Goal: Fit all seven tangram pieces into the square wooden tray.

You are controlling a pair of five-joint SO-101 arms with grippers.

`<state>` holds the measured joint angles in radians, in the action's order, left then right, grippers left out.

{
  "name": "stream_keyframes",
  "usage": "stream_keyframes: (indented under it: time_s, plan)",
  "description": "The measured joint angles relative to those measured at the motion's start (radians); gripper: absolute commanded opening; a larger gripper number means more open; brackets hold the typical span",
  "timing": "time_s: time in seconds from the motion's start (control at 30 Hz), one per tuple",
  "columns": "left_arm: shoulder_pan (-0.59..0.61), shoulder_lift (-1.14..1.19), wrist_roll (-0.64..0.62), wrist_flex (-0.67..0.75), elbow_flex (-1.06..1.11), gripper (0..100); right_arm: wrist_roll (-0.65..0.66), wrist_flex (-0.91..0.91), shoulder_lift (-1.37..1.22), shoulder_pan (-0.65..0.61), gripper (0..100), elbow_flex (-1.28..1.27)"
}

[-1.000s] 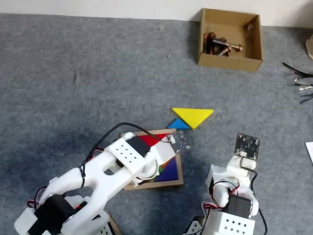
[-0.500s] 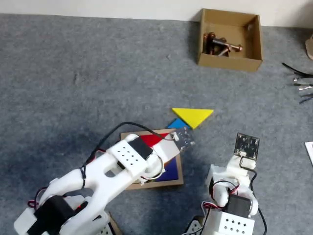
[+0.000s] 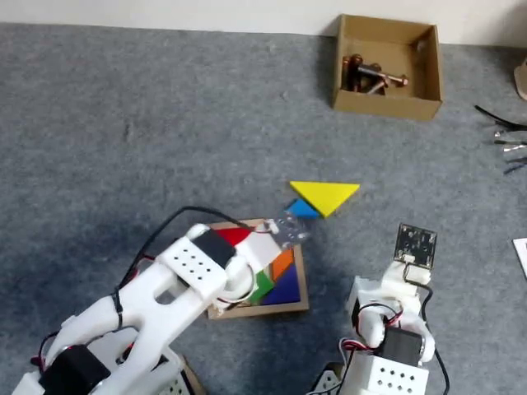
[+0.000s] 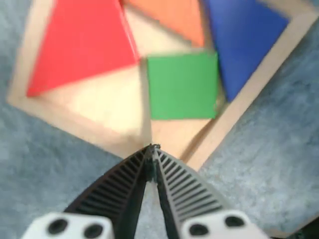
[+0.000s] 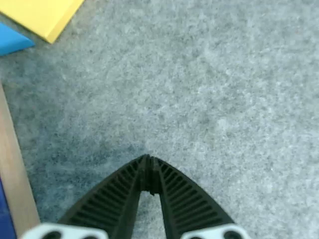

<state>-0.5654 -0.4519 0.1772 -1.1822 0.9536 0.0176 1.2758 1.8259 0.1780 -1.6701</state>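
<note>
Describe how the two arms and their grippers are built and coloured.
Both arms are white plastic shells with black motor blocks, black cables and red wires. The left arm bears a grid of small holes; the right arm carries a small circuit board. The left gripper and right gripper have black ribbed tapering fingers.

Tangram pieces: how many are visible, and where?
6. Red, orange, dark blue and green lie in the tray; yellow and light blue lie on the carpet beyond it. The left arm may hide a seventh.
</note>
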Motion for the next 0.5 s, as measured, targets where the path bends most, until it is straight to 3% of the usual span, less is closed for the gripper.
stream_keyframes:
  time_s: [0.23, 0.5]
  plan:
    - [0.101, -0.015, 0.002, 0.081, 0.095, 1, 0.000, 0.000, 0.000, 0.000, 0.5, 0.000]
    - [0.101, -0.015, 0.000, 0.087, 0.101, 1, 0.000, 0.000, 0.000, 0.000, 0.5, 0.000]
